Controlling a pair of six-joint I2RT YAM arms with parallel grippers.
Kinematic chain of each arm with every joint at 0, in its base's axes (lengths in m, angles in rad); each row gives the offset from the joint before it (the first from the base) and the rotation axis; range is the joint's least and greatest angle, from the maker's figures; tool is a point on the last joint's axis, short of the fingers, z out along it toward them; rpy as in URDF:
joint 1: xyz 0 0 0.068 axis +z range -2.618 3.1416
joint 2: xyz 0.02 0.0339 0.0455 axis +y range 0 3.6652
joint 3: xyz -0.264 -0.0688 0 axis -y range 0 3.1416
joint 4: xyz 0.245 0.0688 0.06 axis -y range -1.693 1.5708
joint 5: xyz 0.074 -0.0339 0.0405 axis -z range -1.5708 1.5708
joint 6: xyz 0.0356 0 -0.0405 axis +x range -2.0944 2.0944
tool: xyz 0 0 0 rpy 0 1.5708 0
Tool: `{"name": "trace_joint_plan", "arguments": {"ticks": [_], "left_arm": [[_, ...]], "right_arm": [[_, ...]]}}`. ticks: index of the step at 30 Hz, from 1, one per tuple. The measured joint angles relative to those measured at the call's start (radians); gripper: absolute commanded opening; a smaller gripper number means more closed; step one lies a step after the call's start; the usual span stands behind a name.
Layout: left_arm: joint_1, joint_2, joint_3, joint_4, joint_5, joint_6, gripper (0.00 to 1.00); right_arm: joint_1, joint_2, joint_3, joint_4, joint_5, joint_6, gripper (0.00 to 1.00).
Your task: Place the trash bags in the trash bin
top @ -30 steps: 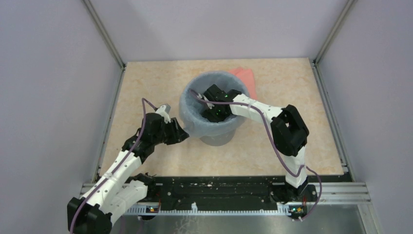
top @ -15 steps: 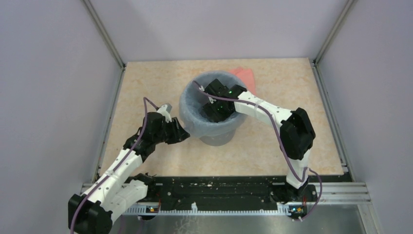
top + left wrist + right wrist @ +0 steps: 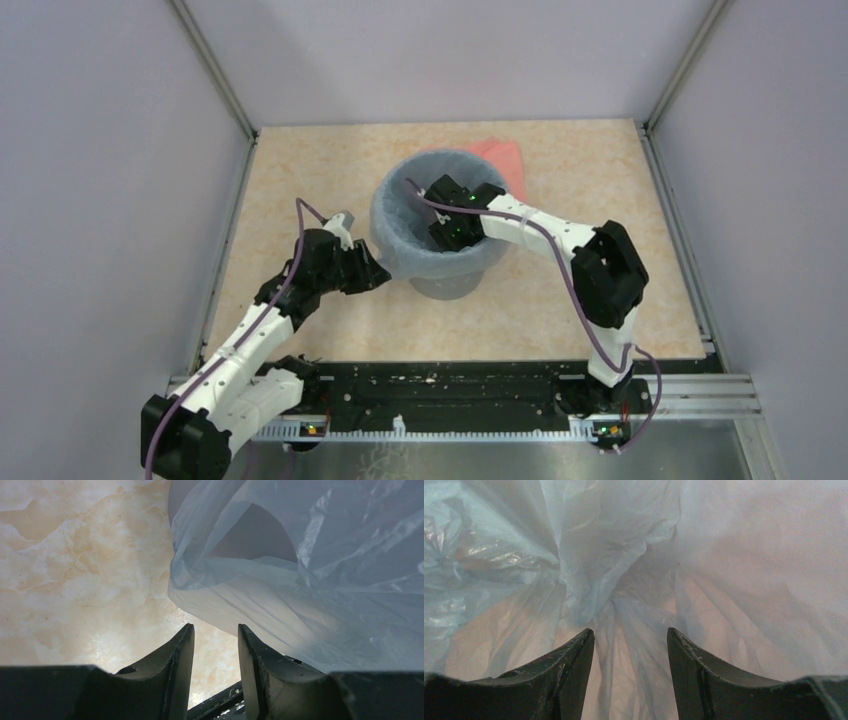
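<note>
Lining the trash bin, the trash bag drapes over its rim: nearly done, I judge, with tucking left. The right gripper reaches inside, jaws half apart, empty; the left gripper, narrow and empty, sits at the bin's eight o'clock.

Soft, even light falls from overhead. The top view is sharp, with only a faint shadow on the table under the trash bin. Ahead of the left gripper the trash bag glows translucent and is streaked with pale glare, while that gripper's fingers are blurred and almost black. Up and left of the right gripper, crinkles catch a bright sheen, and the plastic farther ahead looks hazy.
</note>
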Motion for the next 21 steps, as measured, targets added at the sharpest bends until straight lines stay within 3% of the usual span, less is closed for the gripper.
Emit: {"name": "trace_joint_plan", "arguments": {"ticks": [12, 21], "left_arm": [[0.0, 0.0, 0.0, 0.0, 0.0, 0.0, 0.44], [0.0, 0.001, 0.0, 0.0, 0.0, 0.0, 0.43]], "right_arm": [[-0.029, 0.164, 0.005, 0.058, -0.07, -0.018, 0.55], [-0.036, 0.183, 0.033, 0.056, -0.09, -0.021, 0.55]]}}
